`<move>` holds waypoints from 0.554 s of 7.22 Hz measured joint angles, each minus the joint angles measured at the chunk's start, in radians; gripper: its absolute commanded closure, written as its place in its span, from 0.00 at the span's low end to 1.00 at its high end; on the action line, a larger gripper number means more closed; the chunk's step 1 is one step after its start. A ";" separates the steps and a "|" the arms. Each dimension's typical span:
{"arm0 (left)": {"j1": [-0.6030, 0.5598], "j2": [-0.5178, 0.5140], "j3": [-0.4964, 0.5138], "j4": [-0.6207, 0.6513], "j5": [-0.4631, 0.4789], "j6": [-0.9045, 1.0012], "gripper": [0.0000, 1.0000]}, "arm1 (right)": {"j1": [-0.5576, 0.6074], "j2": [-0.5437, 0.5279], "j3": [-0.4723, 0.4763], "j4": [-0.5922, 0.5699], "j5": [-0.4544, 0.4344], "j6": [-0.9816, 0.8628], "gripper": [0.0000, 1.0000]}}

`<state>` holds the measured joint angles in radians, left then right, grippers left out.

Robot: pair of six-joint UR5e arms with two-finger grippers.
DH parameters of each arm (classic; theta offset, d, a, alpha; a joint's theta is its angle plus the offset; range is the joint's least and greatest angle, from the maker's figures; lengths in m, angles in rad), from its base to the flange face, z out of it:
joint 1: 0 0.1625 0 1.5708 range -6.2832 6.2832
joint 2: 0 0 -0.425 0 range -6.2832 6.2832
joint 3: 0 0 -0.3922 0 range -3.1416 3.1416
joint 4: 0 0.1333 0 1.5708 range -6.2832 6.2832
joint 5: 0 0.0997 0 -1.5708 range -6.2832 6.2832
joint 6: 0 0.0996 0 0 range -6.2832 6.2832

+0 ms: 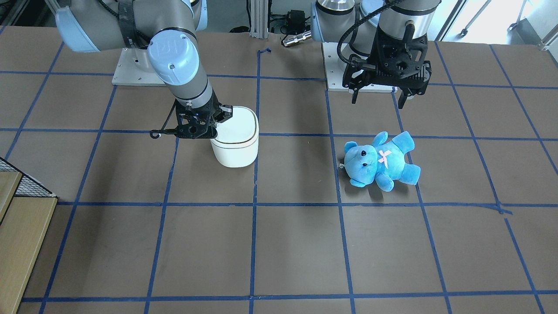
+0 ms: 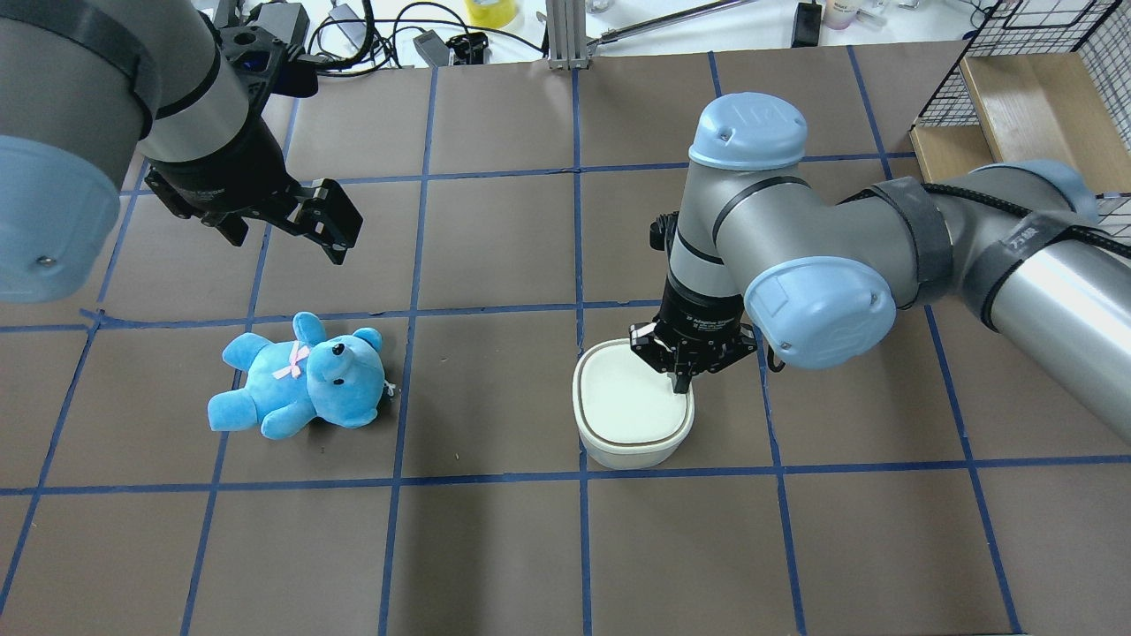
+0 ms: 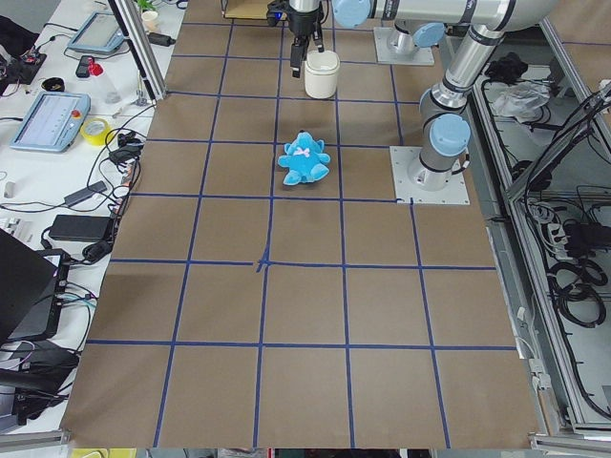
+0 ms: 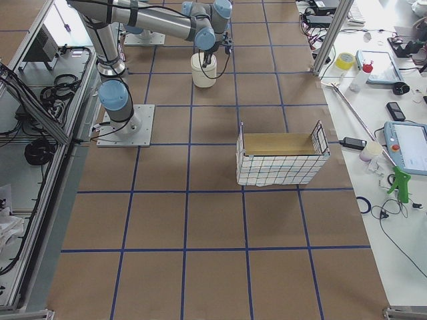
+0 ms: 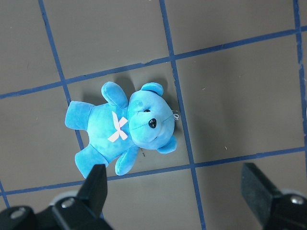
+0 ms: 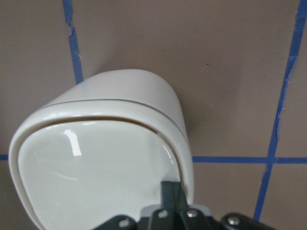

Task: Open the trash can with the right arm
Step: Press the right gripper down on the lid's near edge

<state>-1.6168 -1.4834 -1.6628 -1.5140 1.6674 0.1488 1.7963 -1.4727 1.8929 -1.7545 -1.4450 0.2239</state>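
Note:
The white trash can [image 2: 632, 415] stands on the brown table, its flat lid down with a thin dark seam at the rim; it also shows in the front view [image 1: 237, 146] and the right wrist view [image 6: 96, 167]. My right gripper [image 2: 682, 382] points down with its fingers together, the tip at the lid's edge on the can's corner nearest the arm [image 6: 170, 196]. It grips nothing. In the front view it [image 1: 216, 120] hangs over the can's back left corner. My left gripper [image 2: 287, 231] is open and empty, above the table.
A blue teddy bear [image 2: 300, 375] lies on its back left of the can, below the left gripper [image 5: 177, 191]. A wire basket holding a wooden box [image 2: 1016, 106] stands at the far right. Blue tape lines grid the table.

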 measured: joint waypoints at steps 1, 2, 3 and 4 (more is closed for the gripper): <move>0.000 0.000 0.000 0.000 0.000 0.000 0.00 | 0.000 0.001 0.000 0.001 0.000 0.000 1.00; 0.000 0.000 0.000 0.000 0.000 0.000 0.00 | 0.000 0.003 0.000 0.001 0.000 0.000 1.00; 0.000 0.000 0.000 0.000 0.000 0.000 0.00 | 0.000 0.006 0.000 0.000 0.000 0.000 1.00; 0.000 0.000 0.000 0.000 0.000 0.000 0.00 | 0.000 0.008 0.000 0.000 0.000 0.000 1.00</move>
<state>-1.6169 -1.4833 -1.6628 -1.5140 1.6674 0.1488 1.7962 -1.4645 1.8927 -1.7548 -1.4450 0.2239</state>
